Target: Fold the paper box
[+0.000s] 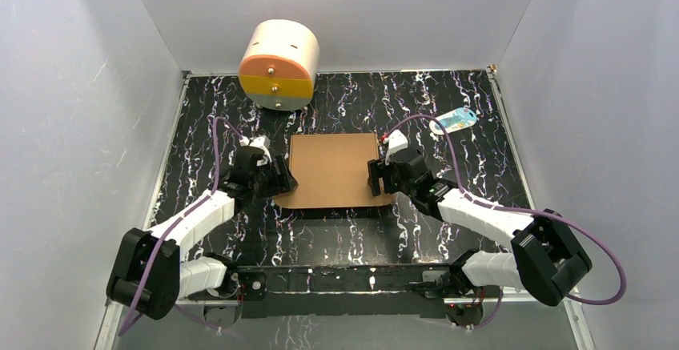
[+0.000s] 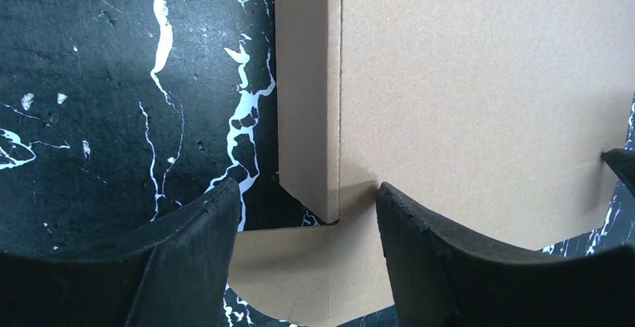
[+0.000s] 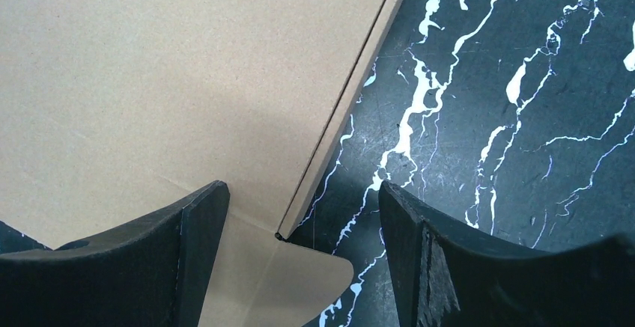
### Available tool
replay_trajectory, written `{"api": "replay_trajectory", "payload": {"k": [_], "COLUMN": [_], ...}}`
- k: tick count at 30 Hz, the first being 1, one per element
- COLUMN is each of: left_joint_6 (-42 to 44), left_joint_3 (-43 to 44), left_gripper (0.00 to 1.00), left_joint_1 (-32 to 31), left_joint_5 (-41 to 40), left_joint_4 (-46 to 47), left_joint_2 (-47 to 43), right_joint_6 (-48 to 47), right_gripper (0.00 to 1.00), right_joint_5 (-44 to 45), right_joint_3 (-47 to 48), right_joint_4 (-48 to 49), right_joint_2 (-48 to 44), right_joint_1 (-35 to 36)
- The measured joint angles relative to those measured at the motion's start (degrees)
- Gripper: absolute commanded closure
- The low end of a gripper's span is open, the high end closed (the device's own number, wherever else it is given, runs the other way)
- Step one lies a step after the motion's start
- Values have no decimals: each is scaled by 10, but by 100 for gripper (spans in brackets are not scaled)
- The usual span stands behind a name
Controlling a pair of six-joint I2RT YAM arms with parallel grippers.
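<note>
The paper box (image 1: 333,170) is a brown cardboard box with raised sides and its lid folded over, standing on the black marbled table in the middle. My left gripper (image 1: 280,180) is open at its left near corner; in the left wrist view the jaws straddle a side flap (image 2: 307,117) and a rounded tab (image 2: 299,267), touching neither. My right gripper (image 1: 378,179) is open at the right near corner; in the right wrist view the jaws straddle the box edge (image 3: 341,110) and a rounded tab (image 3: 299,282).
A round cream drum with orange and yellow drawers (image 1: 278,65) stands at the back left. A small light blue packet (image 1: 453,120) lies at the back right. Grey walls enclose the table on three sides.
</note>
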Motion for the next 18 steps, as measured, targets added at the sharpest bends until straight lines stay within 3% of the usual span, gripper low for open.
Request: {"api": "replay_trajectory", "payload": {"k": [12,18], "left_joint_6": [-19,-23], "left_joint_3": [-30,-36], "left_gripper": [35,35], "left_joint_1": [-1,-1], "left_joint_5": [-2,-3], "left_joint_4": [40,48], "left_joint_2": [-16,-20], "right_joint_6": [25,33], "right_gripper": [22,24], "right_joint_5": [-2,-29], "right_joint_3": [-64,-86], "right_joint_4": [94,84], "right_joint_2": [-13,-59], "right_joint_1": [-1,-16]}}
